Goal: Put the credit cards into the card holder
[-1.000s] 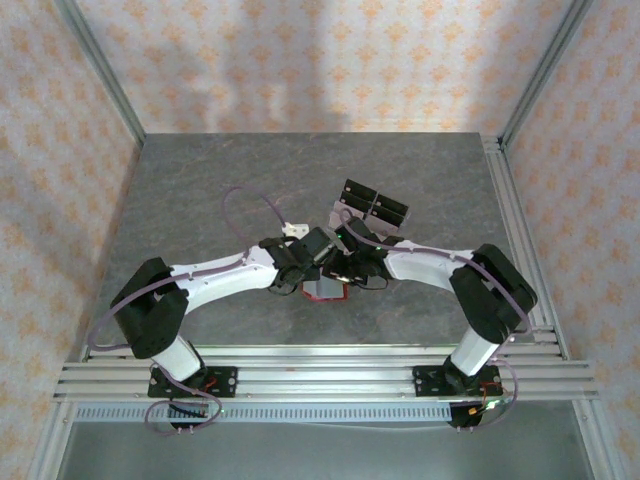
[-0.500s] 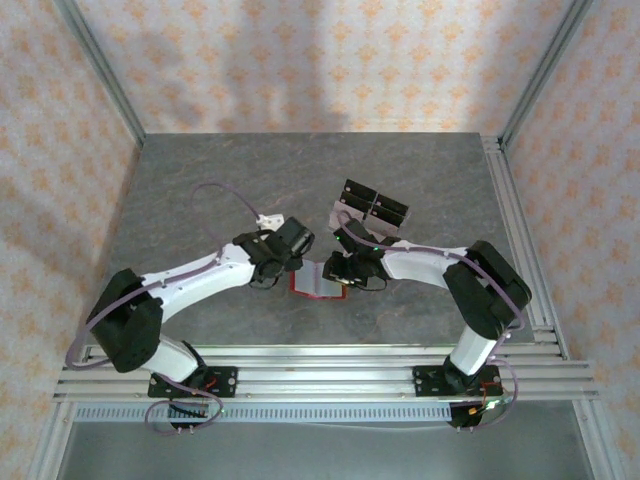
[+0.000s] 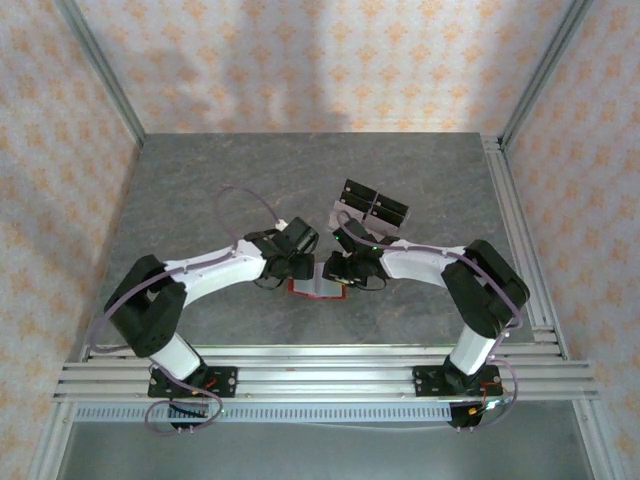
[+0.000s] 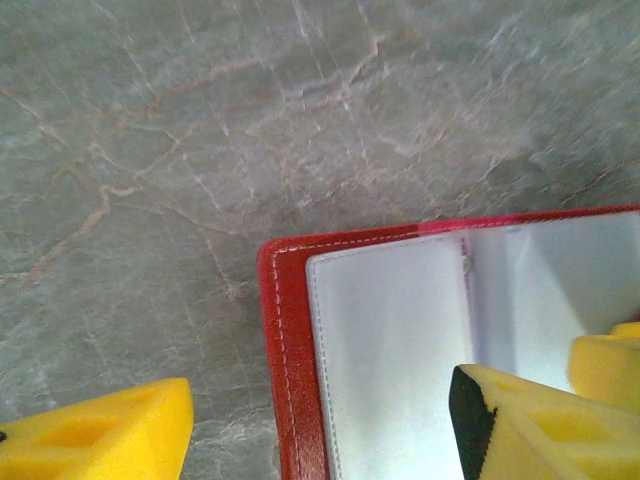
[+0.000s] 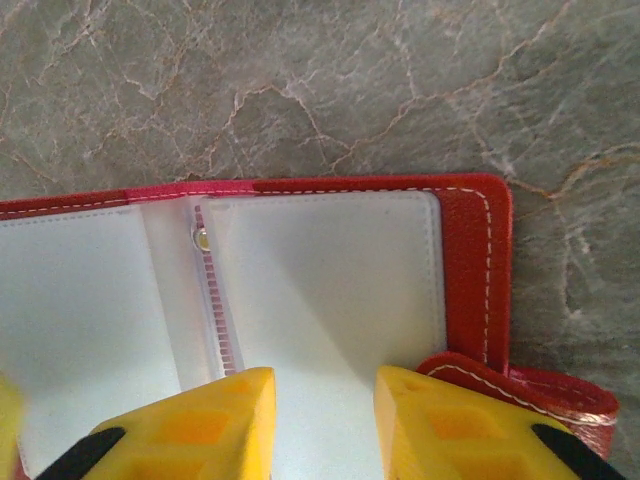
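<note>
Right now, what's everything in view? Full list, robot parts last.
card holder: one, red with pale grey lining, lying open on the table between the grippers
snap tab: one, red, at the holder's right edge
credit cards: a few clustered, exact count unclear, black and pale, beyond the holder, right of centre
table: one, grey marbled
walls: peach patterned, around the table
frame rails: silver, along the near edge
left gripper: one, yellow fingers, open, straddling the holder's left edge
right gripper: one, yellow fingers, jaws apart over the holder's right page
</note>
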Motion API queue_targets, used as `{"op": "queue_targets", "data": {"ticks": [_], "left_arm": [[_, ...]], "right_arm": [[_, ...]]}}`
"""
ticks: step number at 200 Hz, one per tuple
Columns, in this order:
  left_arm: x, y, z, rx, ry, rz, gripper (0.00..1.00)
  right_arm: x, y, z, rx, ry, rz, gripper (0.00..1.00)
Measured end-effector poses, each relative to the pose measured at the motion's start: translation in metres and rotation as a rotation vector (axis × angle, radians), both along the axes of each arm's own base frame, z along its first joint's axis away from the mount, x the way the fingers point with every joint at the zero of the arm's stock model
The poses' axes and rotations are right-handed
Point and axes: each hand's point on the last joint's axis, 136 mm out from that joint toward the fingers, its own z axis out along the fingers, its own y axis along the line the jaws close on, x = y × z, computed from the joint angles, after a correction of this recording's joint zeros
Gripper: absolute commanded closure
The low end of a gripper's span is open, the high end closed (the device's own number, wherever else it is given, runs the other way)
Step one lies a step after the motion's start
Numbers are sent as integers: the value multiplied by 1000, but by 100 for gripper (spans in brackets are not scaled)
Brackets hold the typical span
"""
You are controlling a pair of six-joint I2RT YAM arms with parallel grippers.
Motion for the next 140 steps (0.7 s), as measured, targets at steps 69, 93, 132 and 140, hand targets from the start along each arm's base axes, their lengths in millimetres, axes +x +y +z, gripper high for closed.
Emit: {"op": "queue_targets", "data": {"ticks": [69,93,132,140], "left_arm": [[-2,24,-27,219,83,-24,30],[-2,30,-31,263,89,-20,31],[-1,32,-31,284,76,-20,31],[-1,32,-30,287,74,-19,31]], "right_arm": [[1,0,0,-6,-2,1,68],[3,2,0,-7,-4,4,68],[4,2,0,-9,-6,7,68],[4,2,0,-11,-6,7,68]]}}
